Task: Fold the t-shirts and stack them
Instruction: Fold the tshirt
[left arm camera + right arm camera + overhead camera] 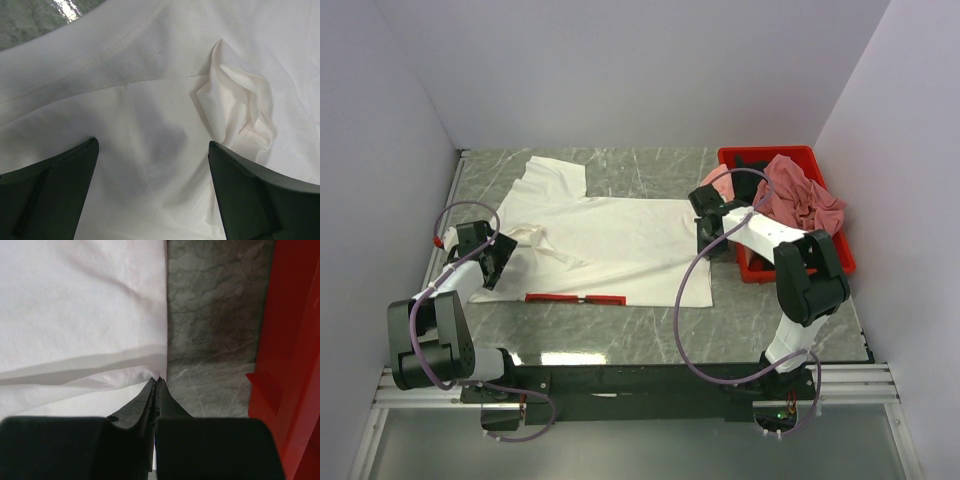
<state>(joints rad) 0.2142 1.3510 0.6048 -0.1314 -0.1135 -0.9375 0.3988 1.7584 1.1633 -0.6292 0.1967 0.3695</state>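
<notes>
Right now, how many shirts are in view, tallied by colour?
white shirt: 1, spread on the table
light pink shirt: 1, in the bin
dusty rose shirt: 1, in the bin
black shirt: 1, in the bin, mostly hidden
Total: 4

White t-shirt (610, 235) spread flat on the grey marbled table (650, 165), one arm at each side.
The left gripper (495, 262) sits over the shirt's left edge. The right gripper (706, 238) is at its right edge, just beside the red bin (765, 153); from up here its jaws are hard to make out. A dusty rose shirt (802, 195) and a light pink shirt (720, 180) lie heaped in the bin. A red strip (575, 298) runs along the near hem.
</notes>
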